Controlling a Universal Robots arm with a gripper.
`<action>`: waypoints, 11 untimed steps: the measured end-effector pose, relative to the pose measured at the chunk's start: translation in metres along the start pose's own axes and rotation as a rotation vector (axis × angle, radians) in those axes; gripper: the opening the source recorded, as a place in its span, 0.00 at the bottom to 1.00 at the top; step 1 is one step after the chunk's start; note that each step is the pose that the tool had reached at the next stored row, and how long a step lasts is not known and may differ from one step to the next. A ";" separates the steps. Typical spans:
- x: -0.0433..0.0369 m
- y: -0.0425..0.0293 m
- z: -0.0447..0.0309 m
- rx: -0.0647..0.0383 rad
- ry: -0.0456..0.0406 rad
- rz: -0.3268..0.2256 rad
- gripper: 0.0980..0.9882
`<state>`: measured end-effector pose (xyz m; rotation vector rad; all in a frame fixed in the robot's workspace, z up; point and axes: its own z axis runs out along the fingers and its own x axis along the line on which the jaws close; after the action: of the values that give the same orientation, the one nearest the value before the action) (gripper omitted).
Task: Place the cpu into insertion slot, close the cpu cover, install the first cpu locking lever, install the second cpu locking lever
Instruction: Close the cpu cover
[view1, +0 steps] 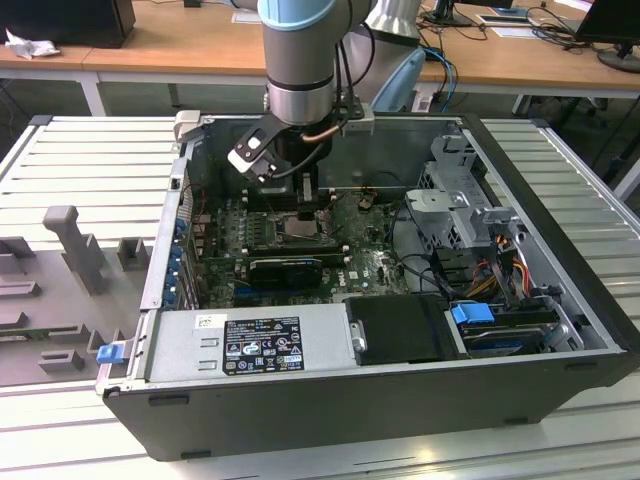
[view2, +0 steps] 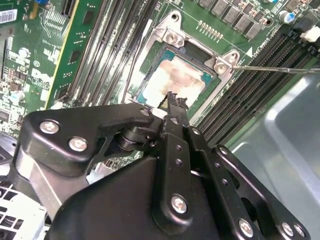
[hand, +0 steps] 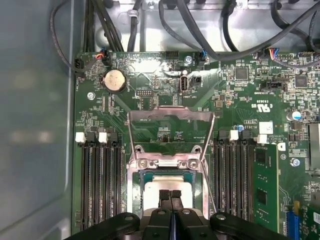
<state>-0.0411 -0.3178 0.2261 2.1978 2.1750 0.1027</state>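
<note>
Exterior view's left: ribbed tabletop (view1: 90, 160) carrying grey moulded fixtures (view1: 70, 240), with open room around them. Centre: open-topped computer case (view1: 400, 400), its walls fencing the arm on every side. Inside, memory slots (hand: 102, 185) sit close on both flanks of the insertion slot (view2: 197, 50). The cpu (view2: 175, 80) lies seated in it, top smeared. The hand (view2: 172, 97) has its fingers pressed together with nothing pinched, tips over the cpu's edge. The cpu cover (hand: 170, 114) appears tilted up beyond. A thin lever (view2: 280, 69) crosses the slots. Exterior view's right: drive cage (view1: 455, 180) and cables (view1: 490, 270) crowd in.
</note>
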 end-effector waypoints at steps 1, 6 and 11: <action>0.0000 0.0001 -0.0012 0.000 0.0000 0.000 0.01; 0.0001 0.0006 -0.0076 0.000 0.0000 0.000 0.01; 0.0002 0.0011 -0.0135 0.000 0.0000 0.000 0.01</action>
<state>-0.0411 -0.3178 0.2396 2.1977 2.1751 0.1027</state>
